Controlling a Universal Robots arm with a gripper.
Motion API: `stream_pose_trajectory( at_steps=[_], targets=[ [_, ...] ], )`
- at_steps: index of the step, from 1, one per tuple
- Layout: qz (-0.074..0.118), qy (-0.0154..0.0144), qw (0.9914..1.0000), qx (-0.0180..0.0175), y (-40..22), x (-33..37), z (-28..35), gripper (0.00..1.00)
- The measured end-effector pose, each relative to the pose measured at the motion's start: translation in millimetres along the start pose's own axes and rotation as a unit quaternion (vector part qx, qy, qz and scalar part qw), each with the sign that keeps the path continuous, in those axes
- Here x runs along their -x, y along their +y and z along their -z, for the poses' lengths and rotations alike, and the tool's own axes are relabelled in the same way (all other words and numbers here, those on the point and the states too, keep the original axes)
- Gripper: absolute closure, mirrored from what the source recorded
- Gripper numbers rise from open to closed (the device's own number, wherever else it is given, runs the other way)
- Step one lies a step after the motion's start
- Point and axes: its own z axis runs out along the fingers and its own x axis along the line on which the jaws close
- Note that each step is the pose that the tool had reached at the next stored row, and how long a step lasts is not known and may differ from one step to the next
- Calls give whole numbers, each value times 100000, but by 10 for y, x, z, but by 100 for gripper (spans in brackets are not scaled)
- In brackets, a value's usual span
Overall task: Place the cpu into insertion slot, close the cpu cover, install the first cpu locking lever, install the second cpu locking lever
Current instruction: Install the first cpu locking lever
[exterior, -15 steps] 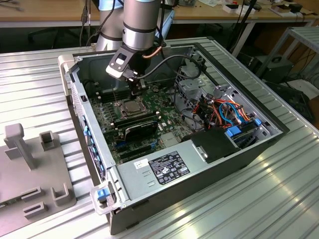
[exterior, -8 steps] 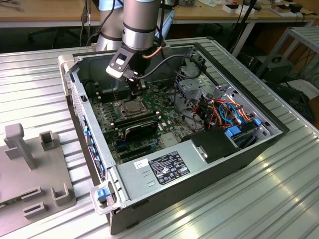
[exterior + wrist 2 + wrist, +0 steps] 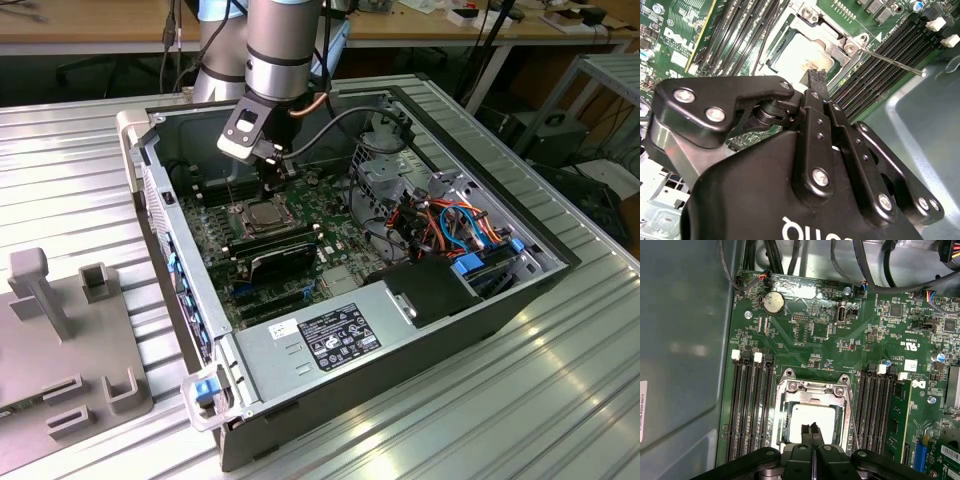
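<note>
The cpu (image 3: 810, 416) sits in the insertion slot (image 3: 782, 428) on the green board (image 3: 815, 330). The cpu cover (image 3: 812, 387) lies down around the chip's silvery top. A thin lever rod (image 3: 890, 61) juts from the cover's corner out over the black memory slots (image 3: 875, 80). My jaws are pressed together, tips touching, holding nothing, directly over the cpu's near edge. The open computer case (image 3: 300, 372) stands on the ribbed worktop (image 3: 500, 430).
</note>
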Motion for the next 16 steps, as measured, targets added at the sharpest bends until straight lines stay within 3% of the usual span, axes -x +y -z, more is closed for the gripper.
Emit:
stream_pose_trajectory(
  at_steps=[9, 13, 16],
  targets=[
    [487, 8, 99999, 20, -4, -1, 0, 89],
    [3854, 57, 99926, 154, -3, -1, 0, 89],
    [6620, 97, 99780, 263, -4, -1, -1, 89]
  ],
)
